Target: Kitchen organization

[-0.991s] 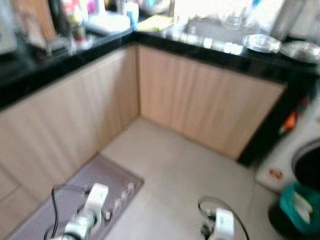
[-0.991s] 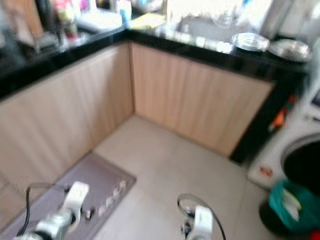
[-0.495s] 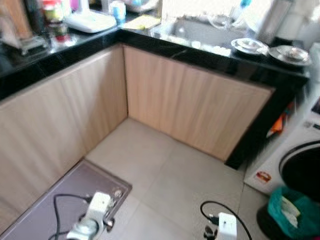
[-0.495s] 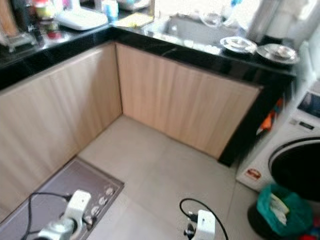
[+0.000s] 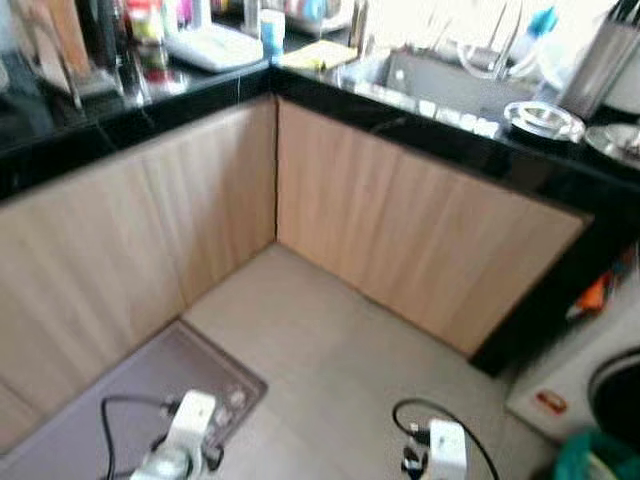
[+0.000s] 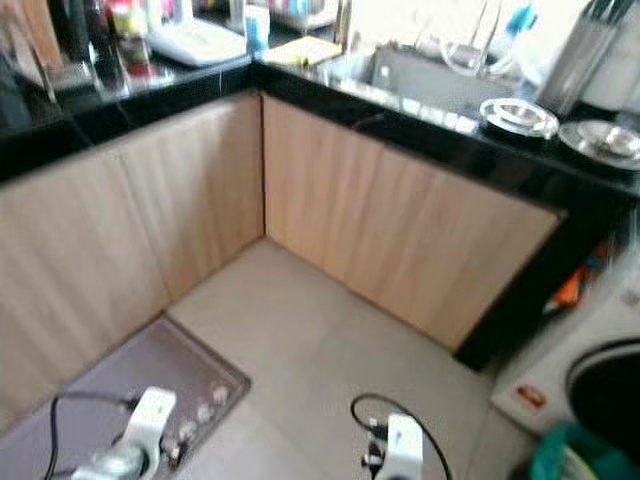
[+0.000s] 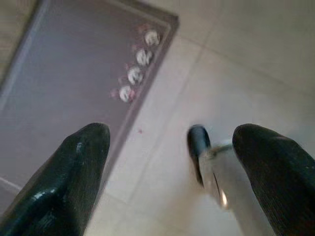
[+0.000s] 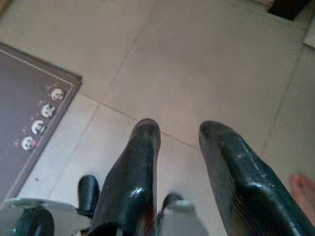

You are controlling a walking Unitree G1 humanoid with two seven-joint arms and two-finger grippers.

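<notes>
Countertop (image 5: 120, 110) plates (image 5: 545, 120) lie far from both end effectors.

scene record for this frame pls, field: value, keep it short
setting: kitchen corner, black countertop over wood-look cabinets
floor: pale tiles, grey mat by the cabinets on the robot's left
counter items: sink, two metal plates, bottles at far left
lower right: white washing machine
left gripper: high over mat edge, jaws open, holding nothing
right gripper: high over tiles, jaws open, holding nothing
</notes>
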